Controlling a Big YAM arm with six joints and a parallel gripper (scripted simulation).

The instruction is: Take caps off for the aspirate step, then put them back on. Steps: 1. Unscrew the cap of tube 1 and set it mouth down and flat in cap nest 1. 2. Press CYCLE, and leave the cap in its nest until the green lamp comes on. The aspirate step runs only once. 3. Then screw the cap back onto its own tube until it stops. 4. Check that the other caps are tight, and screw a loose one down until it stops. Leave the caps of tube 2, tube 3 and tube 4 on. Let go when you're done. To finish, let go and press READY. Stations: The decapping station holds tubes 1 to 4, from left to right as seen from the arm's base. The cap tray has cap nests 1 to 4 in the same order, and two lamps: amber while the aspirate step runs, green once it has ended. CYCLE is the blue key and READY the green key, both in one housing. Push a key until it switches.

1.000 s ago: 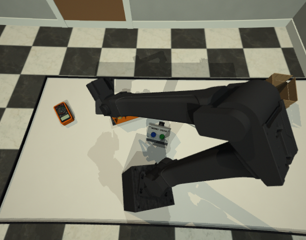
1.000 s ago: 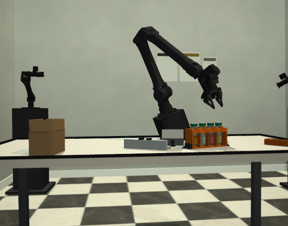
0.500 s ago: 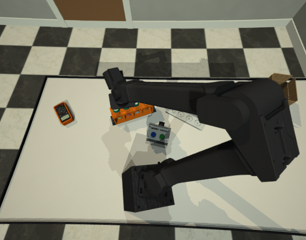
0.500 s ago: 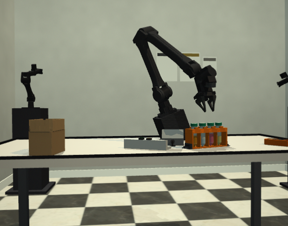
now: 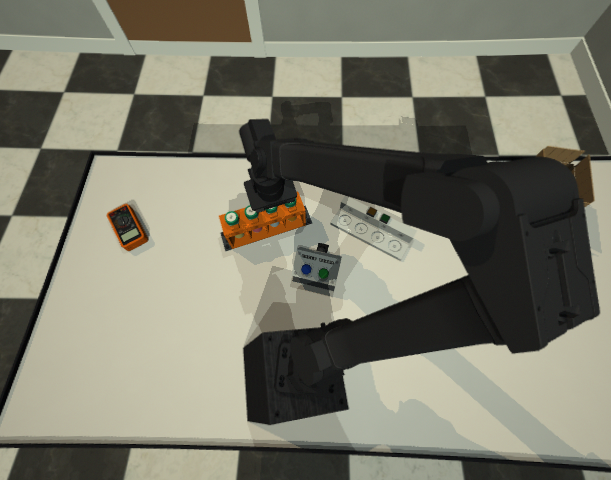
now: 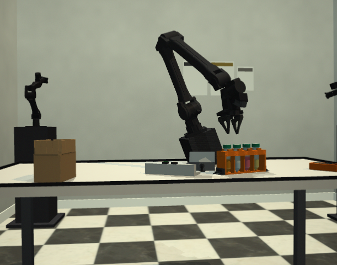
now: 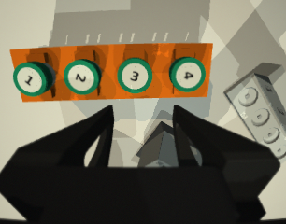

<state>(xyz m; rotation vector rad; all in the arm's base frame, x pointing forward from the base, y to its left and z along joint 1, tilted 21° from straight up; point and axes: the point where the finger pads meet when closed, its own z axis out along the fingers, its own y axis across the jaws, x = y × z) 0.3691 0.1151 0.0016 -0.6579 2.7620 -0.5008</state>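
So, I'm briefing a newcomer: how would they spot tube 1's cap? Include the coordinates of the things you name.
On the white table point(image 5: 165, 330) point(image 6: 119, 171) stands an orange rack point(image 5: 243, 238) point(image 6: 220, 162) point(image 7: 157, 93) with four green-rimmed caps. Tube 1's cap point(image 5: 231, 217) point(image 7: 29, 79) is at the end nearest the orange meter point(image 5: 139, 238) point(image 6: 325, 167); only it reads "1".

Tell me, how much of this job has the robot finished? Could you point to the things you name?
Little, by the look of it. All four caps point(image 7: 135, 76) sit on their tubes, and the cap tray's point(image 6: 170, 169) nests hold none. The hand point(image 6: 232, 133) point(image 7: 143, 112) hangs open above the tubes, gripping nothing. Uncapping tube 1, both key presses and recapping apparently remain.
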